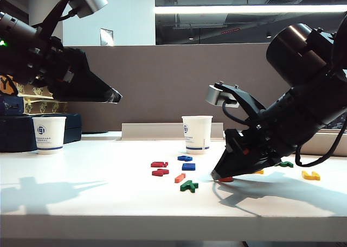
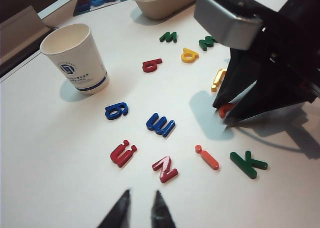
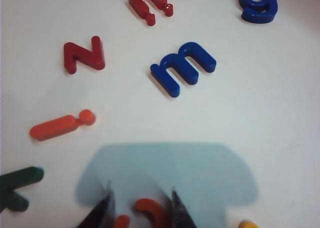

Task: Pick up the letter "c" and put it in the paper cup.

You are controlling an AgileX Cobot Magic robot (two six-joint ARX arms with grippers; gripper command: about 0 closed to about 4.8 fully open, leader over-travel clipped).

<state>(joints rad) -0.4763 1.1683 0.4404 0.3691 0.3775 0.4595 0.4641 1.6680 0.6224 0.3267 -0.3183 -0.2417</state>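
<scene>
The right gripper [image 3: 141, 208] is down at the counter [image 3: 280, 112], fingers apart straddling the orange-red letter "c" [image 3: 150, 212]; they should close squarely before lifting. The left gripper [image 2: 141, 210] hangs narrow, well away

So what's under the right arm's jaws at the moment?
The orange-red letter "c" lies on the white table between the right gripper jaws, which are down at the surface. Part of it runs out of frame, unseen.
</scene>
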